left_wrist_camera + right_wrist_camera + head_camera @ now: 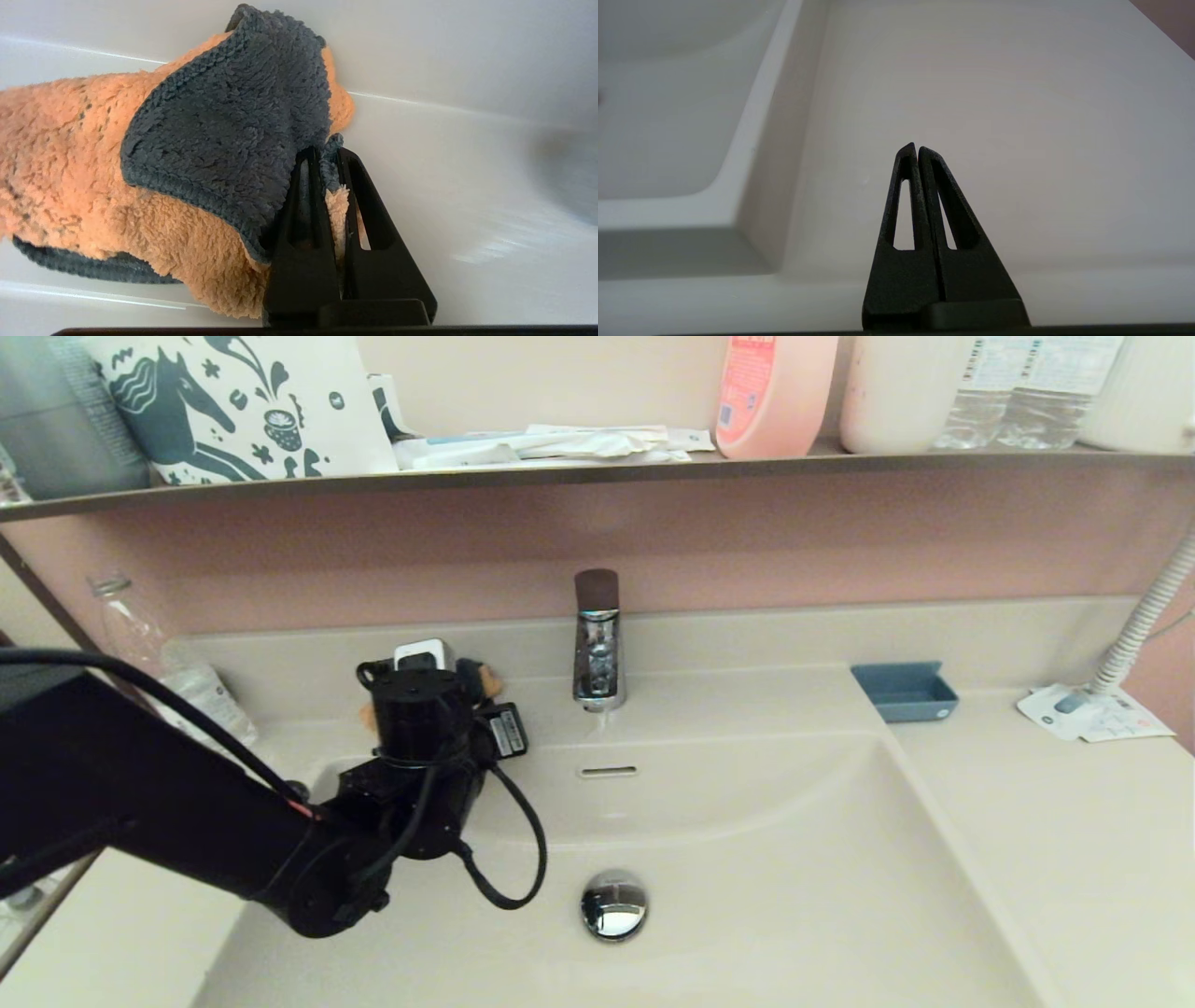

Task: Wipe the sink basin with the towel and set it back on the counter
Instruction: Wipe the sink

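Chrome drain plug [613,905] gleams in the sink basin [794,859] as the left tool [327,154], clenched on the towel [93,186], holds it at the tabletop's [1074,840] back-left corner beside the faucet [597,644]. Right tool [917,150], pressed closed on nothing, hovers over the tabletop's right side.

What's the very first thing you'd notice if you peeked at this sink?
The big black left arm reaching to the counter's back left corner, beside the chrome faucet, its left tool shut on the fluffy orange-and-grey towel. Next, the shiny round drain plug low in the wide cream sink basin. The right tool, shut and empty, hangs over bare counter beside the basin.
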You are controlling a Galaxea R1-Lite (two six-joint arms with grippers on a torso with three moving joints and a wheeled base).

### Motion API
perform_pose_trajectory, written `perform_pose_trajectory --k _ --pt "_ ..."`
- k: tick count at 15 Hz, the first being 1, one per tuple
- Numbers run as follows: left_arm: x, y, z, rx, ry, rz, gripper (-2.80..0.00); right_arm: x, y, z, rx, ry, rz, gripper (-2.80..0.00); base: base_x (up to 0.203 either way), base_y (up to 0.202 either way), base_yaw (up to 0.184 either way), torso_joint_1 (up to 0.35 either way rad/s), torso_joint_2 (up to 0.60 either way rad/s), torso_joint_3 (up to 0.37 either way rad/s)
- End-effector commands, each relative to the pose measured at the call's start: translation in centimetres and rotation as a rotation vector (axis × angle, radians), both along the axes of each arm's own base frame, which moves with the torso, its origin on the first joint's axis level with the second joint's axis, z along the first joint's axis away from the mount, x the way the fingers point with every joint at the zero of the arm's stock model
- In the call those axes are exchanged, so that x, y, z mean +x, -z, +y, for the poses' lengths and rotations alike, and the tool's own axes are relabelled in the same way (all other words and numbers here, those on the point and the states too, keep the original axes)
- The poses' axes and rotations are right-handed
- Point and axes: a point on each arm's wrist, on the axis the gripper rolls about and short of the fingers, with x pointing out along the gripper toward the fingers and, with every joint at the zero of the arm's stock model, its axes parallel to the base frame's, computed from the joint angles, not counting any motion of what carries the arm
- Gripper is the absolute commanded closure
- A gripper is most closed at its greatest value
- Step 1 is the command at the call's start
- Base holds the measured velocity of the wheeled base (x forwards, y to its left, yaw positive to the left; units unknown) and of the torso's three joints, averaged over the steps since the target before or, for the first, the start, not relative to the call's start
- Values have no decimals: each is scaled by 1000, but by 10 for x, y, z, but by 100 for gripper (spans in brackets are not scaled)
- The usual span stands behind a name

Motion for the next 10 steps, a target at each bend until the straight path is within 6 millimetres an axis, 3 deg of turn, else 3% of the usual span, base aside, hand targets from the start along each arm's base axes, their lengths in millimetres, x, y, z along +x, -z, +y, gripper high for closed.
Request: perform_pose_trajectory --k 1,5,7,10 --pt "-4 -5 27 -10 -42 -4 0 0 0 0 0 -1 2 0 0 0 0 0 0 0" --pt "-9 -4 64 -22 -62 10 0 0 0 0 0 -2 2 0 0 0 0 0 0 0" --pt "-9 -5 65 -21 -60 5 0 0 0 0 0 -1 2 0 0 0 0 0 0 0" --pt "-10 -7 45 -18 -14 -3 0 0 0 0 0 -1 2 0 0 0 0 0 0 0"
